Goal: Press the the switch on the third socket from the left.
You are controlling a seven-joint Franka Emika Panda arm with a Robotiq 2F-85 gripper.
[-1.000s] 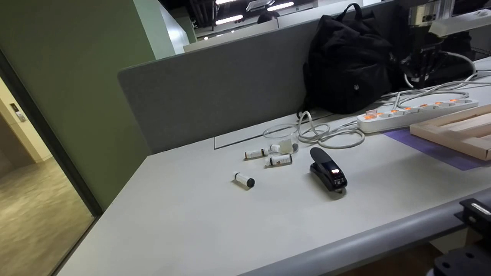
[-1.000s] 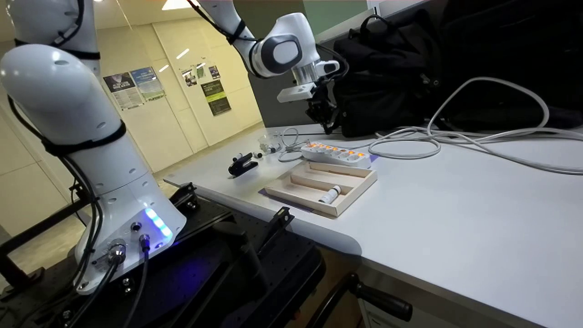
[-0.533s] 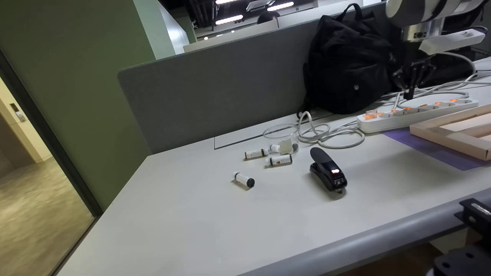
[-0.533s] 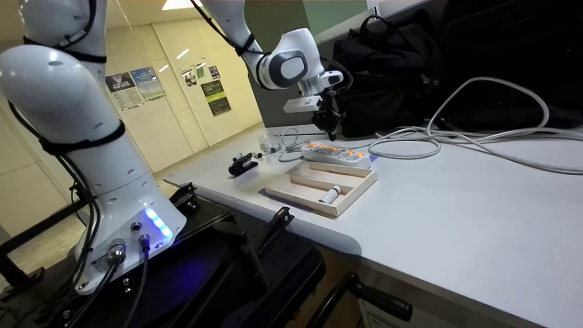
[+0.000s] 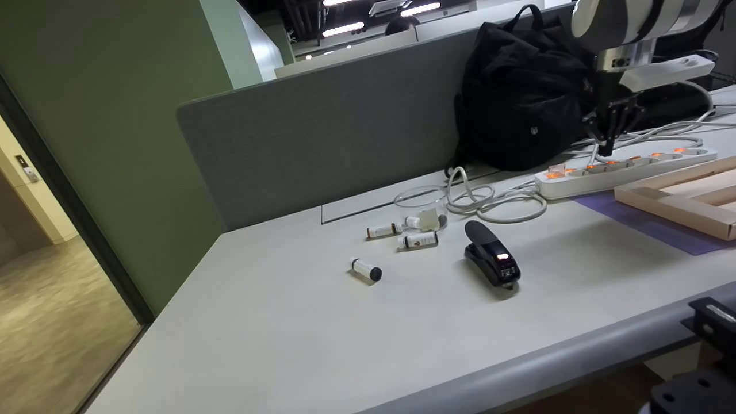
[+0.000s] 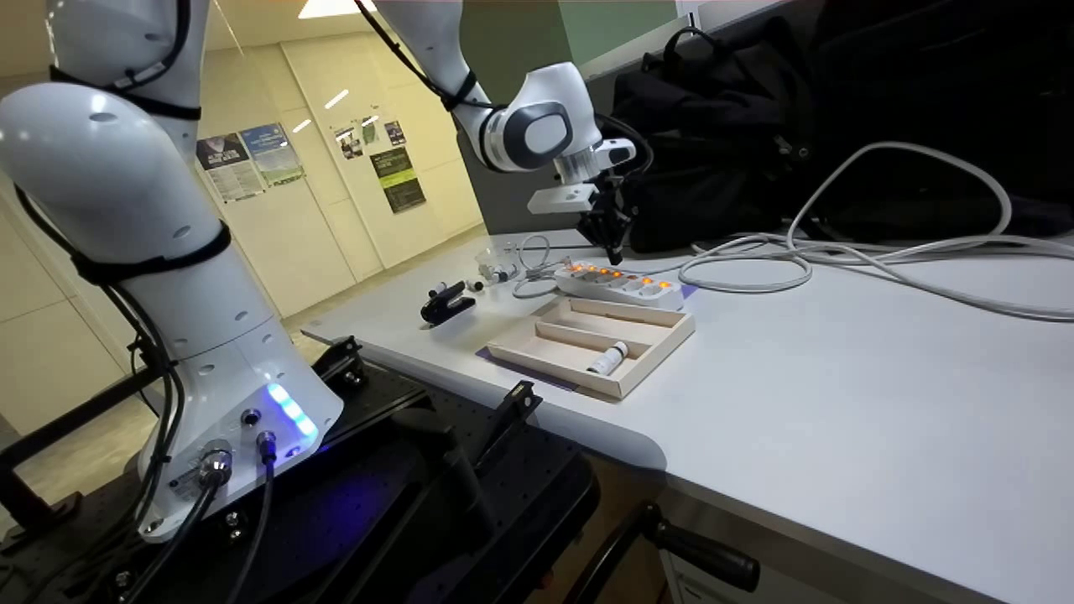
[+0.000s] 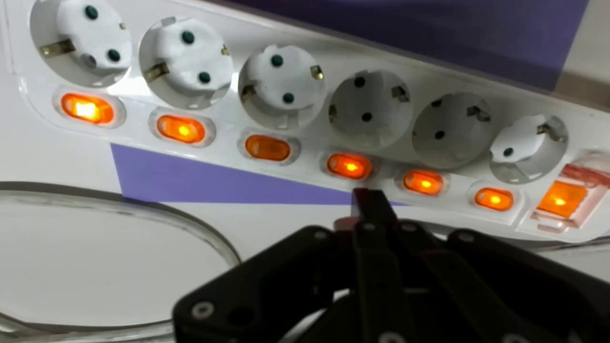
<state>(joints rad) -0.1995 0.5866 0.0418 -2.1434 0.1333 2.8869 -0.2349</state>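
"What fills the left of the frame in an exterior view?"

"A dark green wall (image 5: pixel 126 126), with a tan floor (image 5: pixel 52 310) showing at lower left."

"And behind the white desk (image 5: pixel 276 322)?"

"A grey partition (image 5: pixel 333 149) slants across the middle, and strip lights (image 5: pixel 343 29) glow at the top."

"The cream wall (image 6: pixel 252 92)?"

"Upper left in an exterior view, hung with posters (image 6: pixel 398 180); a ceiling light (image 6: pixel 325 7) shines at the top edge."
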